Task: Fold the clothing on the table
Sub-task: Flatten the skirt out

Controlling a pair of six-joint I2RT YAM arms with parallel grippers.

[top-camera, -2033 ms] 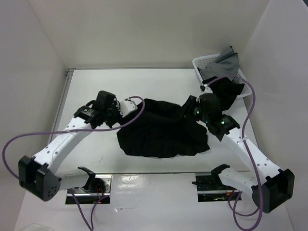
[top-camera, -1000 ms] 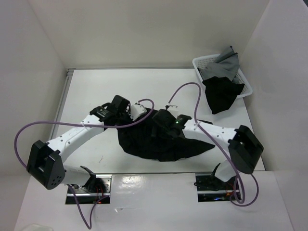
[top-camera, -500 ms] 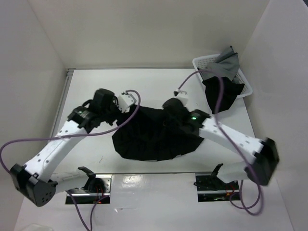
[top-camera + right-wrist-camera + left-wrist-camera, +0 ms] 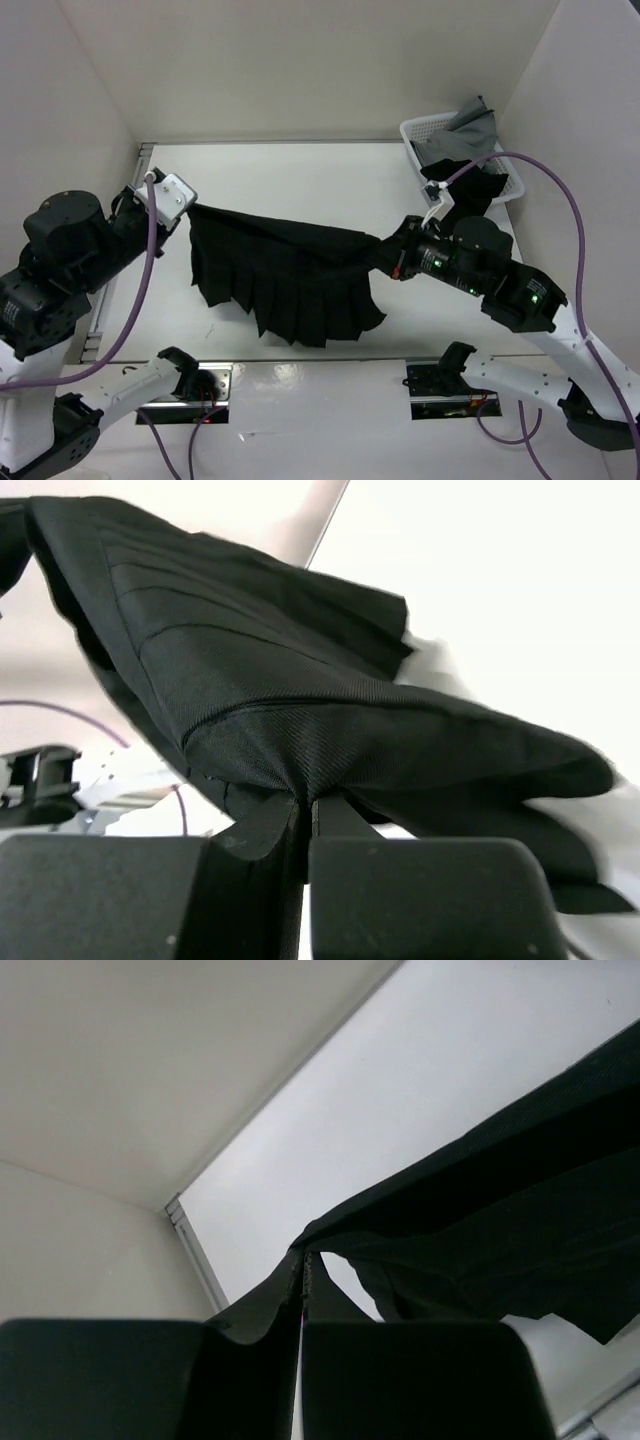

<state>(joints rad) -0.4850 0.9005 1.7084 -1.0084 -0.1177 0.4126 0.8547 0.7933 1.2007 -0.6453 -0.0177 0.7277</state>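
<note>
The top view alone shows both arms and the full spread of the black pleated skirt (image 4: 290, 275). The wrist views alone show the grip detail.

The left arm stands raised over the left edge of the table (image 4: 300, 180), with its wrist near the far-left corner. The left gripper (image 4: 188, 208) is clamped on the skirt's left end. In the left wrist view the left gripper (image 4: 302, 1278) has its jaws pressed together on a thin fabric edge, and the skirt (image 4: 500, 1210) runs off to the right above the white tabletop (image 4: 420, 1090).

The skirt hangs stretched between the two grippers over the middle of the table, its pleated hem drooping toward the near edge. Whether the hem touches the surface cannot be told.

The right arm reaches in from the right edge, forearm angled toward the middle. The right gripper (image 4: 385, 257) is clamped on the skirt's right end. In the right wrist view the right gripper (image 4: 305, 815) is closed on the skirt (image 4: 300, 700), which is bunched there.

A white basket (image 4: 413, 133) sits at the far-right corner.
</note>
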